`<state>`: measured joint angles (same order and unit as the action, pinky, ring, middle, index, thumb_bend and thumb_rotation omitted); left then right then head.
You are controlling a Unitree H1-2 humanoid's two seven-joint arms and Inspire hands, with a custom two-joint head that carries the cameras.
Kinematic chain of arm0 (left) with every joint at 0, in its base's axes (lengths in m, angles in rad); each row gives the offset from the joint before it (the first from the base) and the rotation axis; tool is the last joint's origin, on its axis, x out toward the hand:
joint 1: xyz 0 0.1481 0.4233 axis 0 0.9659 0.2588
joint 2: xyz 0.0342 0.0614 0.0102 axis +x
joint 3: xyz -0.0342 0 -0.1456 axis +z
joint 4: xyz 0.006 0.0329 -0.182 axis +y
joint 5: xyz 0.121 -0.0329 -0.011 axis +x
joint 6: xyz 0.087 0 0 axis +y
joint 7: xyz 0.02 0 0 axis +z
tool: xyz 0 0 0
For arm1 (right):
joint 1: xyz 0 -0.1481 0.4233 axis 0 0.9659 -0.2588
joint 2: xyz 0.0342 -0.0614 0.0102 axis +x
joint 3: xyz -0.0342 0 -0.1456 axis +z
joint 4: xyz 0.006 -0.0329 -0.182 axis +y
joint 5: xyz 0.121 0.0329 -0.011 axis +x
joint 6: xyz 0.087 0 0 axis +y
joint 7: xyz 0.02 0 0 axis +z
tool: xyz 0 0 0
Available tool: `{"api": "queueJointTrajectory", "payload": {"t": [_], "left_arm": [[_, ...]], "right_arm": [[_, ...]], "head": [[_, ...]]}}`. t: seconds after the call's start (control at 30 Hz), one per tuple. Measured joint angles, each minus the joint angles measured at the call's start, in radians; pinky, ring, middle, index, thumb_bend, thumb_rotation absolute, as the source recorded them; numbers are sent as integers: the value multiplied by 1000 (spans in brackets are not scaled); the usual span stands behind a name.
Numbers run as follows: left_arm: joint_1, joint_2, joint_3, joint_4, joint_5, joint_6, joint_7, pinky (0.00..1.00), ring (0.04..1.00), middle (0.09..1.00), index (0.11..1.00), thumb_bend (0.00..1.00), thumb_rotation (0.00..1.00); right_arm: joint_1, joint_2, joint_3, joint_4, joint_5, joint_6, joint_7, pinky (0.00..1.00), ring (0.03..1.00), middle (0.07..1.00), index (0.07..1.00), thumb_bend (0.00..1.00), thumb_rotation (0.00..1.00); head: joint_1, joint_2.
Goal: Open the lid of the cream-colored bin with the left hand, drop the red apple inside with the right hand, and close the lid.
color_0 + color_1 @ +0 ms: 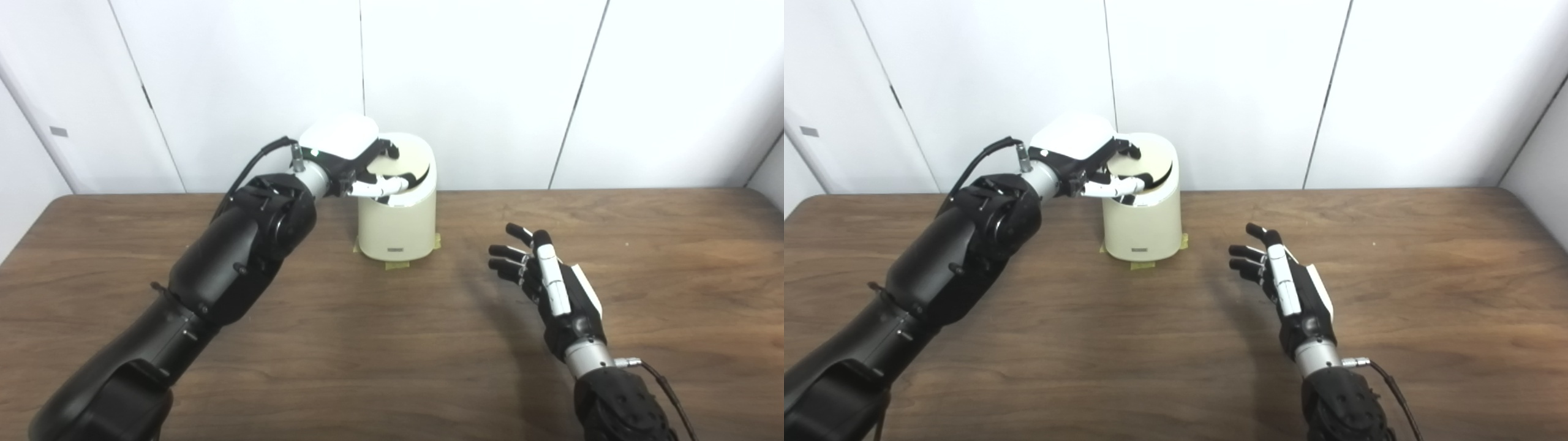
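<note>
The cream-colored bin point(397, 226) stands at the back middle of the table. Its round lid point(407, 160) is tilted up, with a dark gap showing at the front rim. My left hand point(344, 156) is at the bin's top left, its fingers closed on the lid's edge, with one above it and one below. My right hand point(551, 282) is open and empty, palm turned left, above the table to the right of the bin. No red apple shows in either view.
The brown wooden table point(392, 355) reaches to the white wall panels behind. Bits of yellow tape point(397, 265) stick out at the bin's base. My left arm point(233, 275) crosses the table's left half.
</note>
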<state>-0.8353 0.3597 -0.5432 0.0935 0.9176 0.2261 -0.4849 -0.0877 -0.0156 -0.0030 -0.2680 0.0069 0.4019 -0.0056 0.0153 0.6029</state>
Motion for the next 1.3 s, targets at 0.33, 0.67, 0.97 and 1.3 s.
{"api": "queueJointTrajectory", "payload": {"t": [0.33, 0.67, 0.97, 1.3], "left_arm": [[38, -15, -2, -46, 67, -5, -32, 1000, 891, 831, 800, 488, 848], [60, -26, -2, -65, 121, -27, -33, 1000, 875, 815, 792, 452, 805], [60, -26, -15, -64, 183, -49, -46, 995, 869, 819, 799, 478, 839], [38, -25, -41, -64, 233, -60, -125, 1000, 925, 838, 812, 515, 953]], "right_arm": [[-3, 0, 4, 0, -19, 19, -1, 773, 763, 713, 856, 483, 1000], [-10, -1, 10, 0, -36, 29, 0, 768, 779, 703, 863, 469, 1000], [-13, -6, 15, 0, -42, 29, 1, 777, 779, 701, 868, 484, 1000], [-14, -5, 23, -3, -54, 38, 1, 755, 769, 696, 862, 483, 1000]], "head": [[-6, 8], [-9, 12], [-14, 17], [-17, 21]]}}
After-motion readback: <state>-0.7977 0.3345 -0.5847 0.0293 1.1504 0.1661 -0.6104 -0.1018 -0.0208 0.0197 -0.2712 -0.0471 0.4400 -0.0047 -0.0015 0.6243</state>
